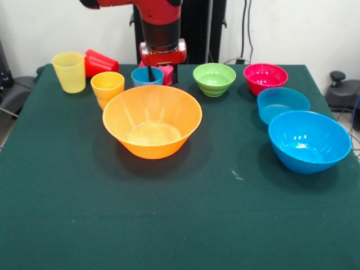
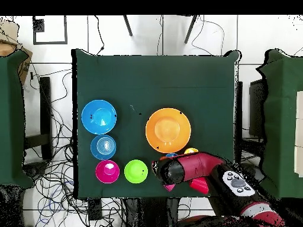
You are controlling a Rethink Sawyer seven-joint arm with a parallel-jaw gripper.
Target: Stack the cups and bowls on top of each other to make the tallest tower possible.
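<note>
The large orange bowl (image 1: 152, 121) (image 2: 168, 130) stands upright mid-table. Just behind it is the light blue cup (image 1: 145, 79) (image 2: 171, 155), and my gripper (image 1: 162, 74) hangs open over its right wall, one dark finger (image 1: 149, 73) inside the cup and the other outside. The pink cup (image 1: 167, 73) peeks out behind the gripper. To the left are the orange cup (image 1: 107, 87), the yellow cup (image 1: 68, 71) and the red cup (image 1: 101, 62), which lies on its side. The green bowl (image 1: 214, 79), magenta bowl (image 1: 265, 77), small blue bowl (image 1: 283, 104) and large blue bowl (image 1: 309, 140) sit apart at the right.
All the cups and bowls rest singly on the dark green tablecloth (image 1: 180, 225). In the overhead view the red arm (image 2: 195, 168) covers the cups near the table's lower edge. Cables lie on the floor around the table.
</note>
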